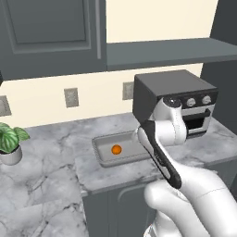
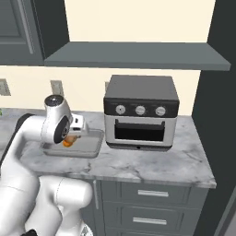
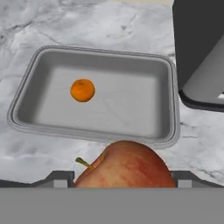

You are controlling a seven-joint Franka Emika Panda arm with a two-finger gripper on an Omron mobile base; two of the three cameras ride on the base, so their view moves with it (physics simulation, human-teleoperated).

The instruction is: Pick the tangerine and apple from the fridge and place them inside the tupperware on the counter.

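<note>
The tupperware (image 3: 131, 107) lies on the marble counter (image 3: 30, 155), a shallow grey tray, also visible as the tupperware (image 1: 99, 152) and the tupperware (image 2: 93, 148) from the base. Inside it, toward its left half, rests the tangerine (image 3: 82, 90), a plain bright orange ball; the tangerine (image 1: 116, 149) sits alone on the tray floor. My gripper (image 3: 124, 179) is shut on the apple (image 3: 126, 165), red with a small stem, held just above the tray's near rim. The fridge is out of view.
A black-and-silver toaster oven (image 1: 176, 92) stands right beside the tray; the toaster oven (image 2: 140, 110) nearly touches its right edge. A potted plant (image 1: 9, 139) is at the far left of the counter. A shelf and wall cabinets hang overhead.
</note>
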